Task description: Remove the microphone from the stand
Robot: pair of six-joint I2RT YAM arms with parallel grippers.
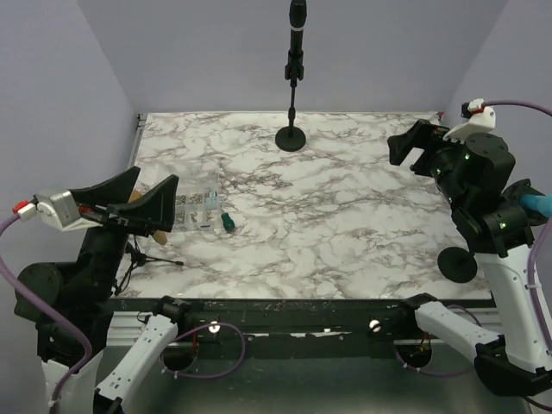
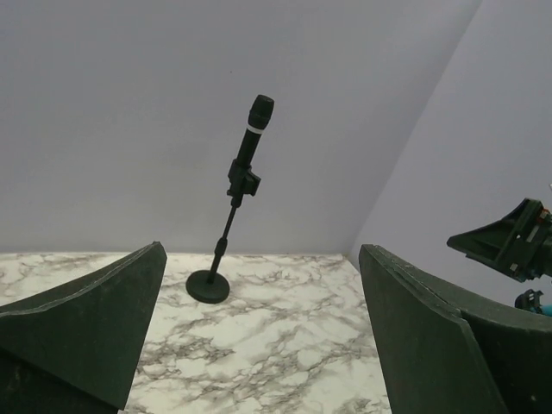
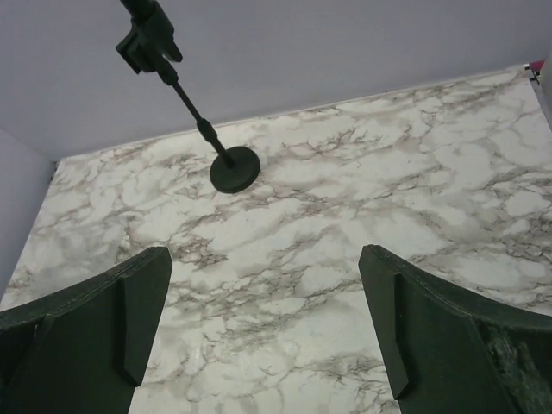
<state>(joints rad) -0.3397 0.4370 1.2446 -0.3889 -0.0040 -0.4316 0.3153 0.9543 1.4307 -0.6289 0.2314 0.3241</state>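
Top view: microphone (image 1: 297, 26) sits upright in the stand (image 1: 291, 138) at the far middle of the marble table (image 1: 345, 224). Left gripper (image 1: 155, 175) and right gripper (image 1: 405, 159) are both spread wide, empty, well apart from it. Green-handled tool (image 1: 227, 222) lies near the left.

Left wrist: mic in its clip, framed between the open fingers (image 2: 95, 319).

Right wrist: stand base (image 3: 235, 169) ahead, fingers (image 3: 431, 319) wide apart.

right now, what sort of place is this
Probably a robot test cell, not a studio: a marble-patterned table boxed in by plain walls, left arm and right arm mounted at its near edge, and a microphone on its stand.
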